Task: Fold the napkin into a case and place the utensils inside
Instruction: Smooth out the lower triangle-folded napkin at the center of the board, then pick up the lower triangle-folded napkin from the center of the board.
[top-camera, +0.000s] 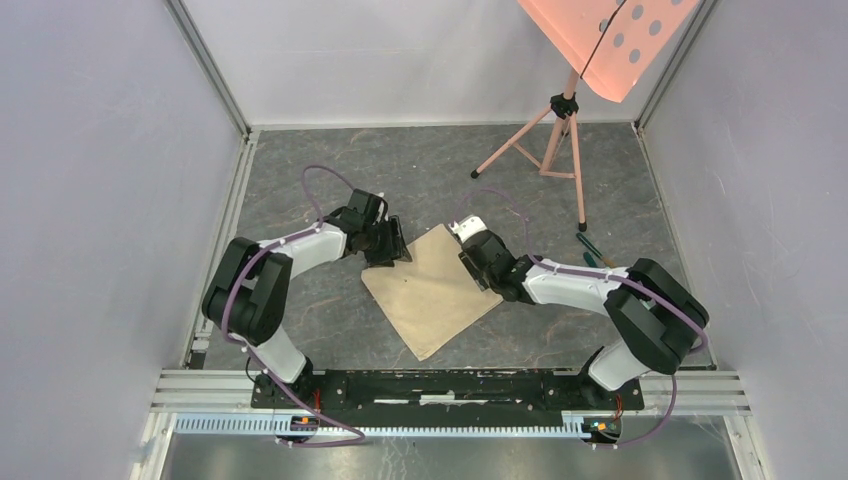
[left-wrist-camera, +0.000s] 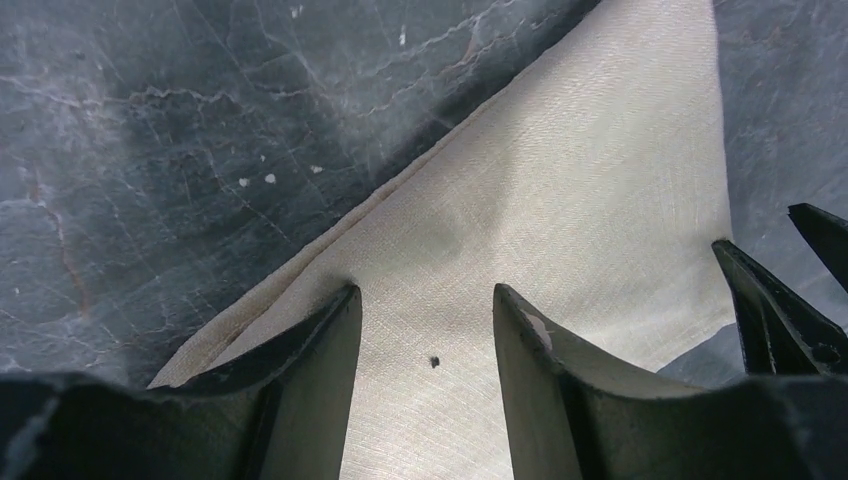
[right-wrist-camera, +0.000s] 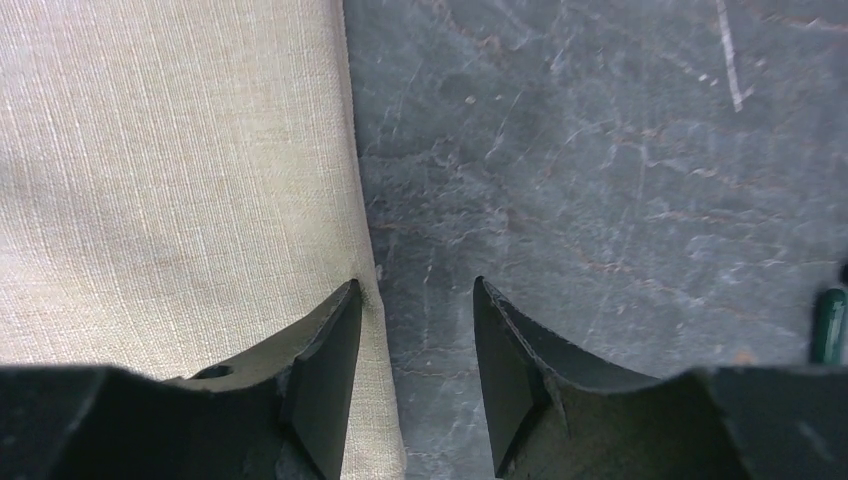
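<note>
Black left gripper (top-camera: 388, 243) and right gripper (top-camera: 478, 262) are sitting at the upper edges of the plain beige cloth napkin (top-camera: 430, 295) that's lying flat mid-frame on the dark marbled table (top-camera: 330, 310). Left wrist cam: fingers (left-wrist-camera: 310, 360) are standing apart over the cloth. Right wrist: fingers (right-wrist-camera: 320, 360) are gaping too, straddling the napkin's right edge.

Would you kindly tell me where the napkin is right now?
In the top view, the napkin lies flat at centre, between the left gripper and the right gripper.
</note>
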